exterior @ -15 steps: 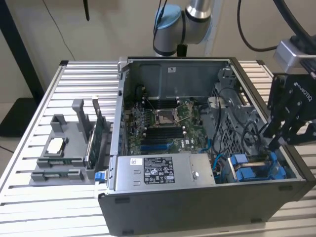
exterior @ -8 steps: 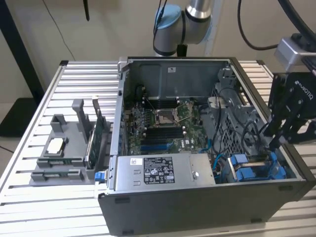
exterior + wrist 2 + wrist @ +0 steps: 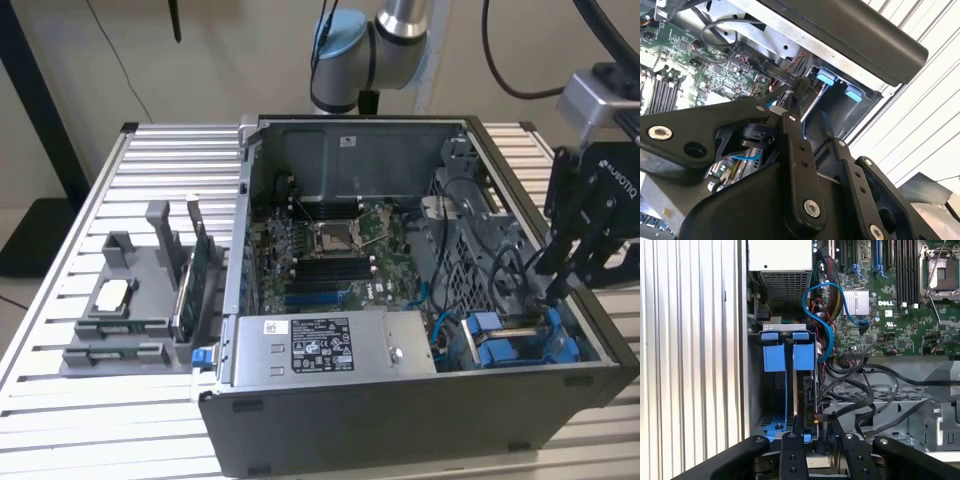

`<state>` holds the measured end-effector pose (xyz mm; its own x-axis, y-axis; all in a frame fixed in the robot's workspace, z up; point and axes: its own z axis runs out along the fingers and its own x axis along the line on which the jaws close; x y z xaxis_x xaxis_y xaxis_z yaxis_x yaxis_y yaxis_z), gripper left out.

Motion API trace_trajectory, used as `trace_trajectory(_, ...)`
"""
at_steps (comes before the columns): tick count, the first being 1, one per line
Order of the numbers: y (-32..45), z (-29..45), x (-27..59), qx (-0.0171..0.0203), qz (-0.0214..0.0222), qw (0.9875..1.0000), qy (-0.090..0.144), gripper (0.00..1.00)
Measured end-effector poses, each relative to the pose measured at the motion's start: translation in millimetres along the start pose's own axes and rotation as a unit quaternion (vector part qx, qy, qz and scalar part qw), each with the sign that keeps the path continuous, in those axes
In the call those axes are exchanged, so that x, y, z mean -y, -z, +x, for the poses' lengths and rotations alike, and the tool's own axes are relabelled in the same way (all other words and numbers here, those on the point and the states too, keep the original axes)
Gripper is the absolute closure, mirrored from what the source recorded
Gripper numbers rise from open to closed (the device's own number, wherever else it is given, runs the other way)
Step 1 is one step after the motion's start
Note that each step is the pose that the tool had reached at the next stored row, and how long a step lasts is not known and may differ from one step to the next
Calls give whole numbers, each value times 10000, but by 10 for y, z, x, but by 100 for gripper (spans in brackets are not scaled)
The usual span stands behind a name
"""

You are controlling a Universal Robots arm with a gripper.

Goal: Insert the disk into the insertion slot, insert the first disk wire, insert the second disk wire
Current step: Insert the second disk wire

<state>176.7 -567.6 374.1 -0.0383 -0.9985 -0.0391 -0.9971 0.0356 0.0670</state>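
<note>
Open computer case (image 3: 400, 425) lies on the slatted desk (image 3: 100, 425), its inside facing up. Grey power-supply box (image 3: 320, 345) sits along the near wall, with the motherboard (image 3: 330, 250) behind it. Grey parts holder (image 3: 120, 305) stands on the desk off the case, on the exterior view's left.

Tool (image 3: 552, 290) reaches down into the near corner of the case on the exterior view's right, just over the drive bay. In the second wrist view the tool (image 3: 799, 92) has its fingertips apart, apparently beside a small black wire plug (image 3: 803, 88); a flat black lead runs off from it toward the board.

Insertion slot (image 3: 785, 329) is a grey metal bay with blue rails, right beside the case wall. The disk (image 3: 808, 390) stands on edge inside it, under one of two blue carrier tabs (image 3: 774, 357). In the first wrist view the tool (image 3: 815, 432) is at the disk's exposed end, with loose black cables close beside it. I cannot tell whether the plug touches the disk.
</note>
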Motion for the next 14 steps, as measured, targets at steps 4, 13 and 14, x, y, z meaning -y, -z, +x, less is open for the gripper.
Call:
trace_trajectory(4, 4, 0, 0, 1, 0, 10000, 0, 67)
trace_trajectory(13, 12, -1, 5, -1, 0, 10000, 1, 67)
trace_trajectory(14, 14, -1, 11, -3, 0, 10000, 1, 67)
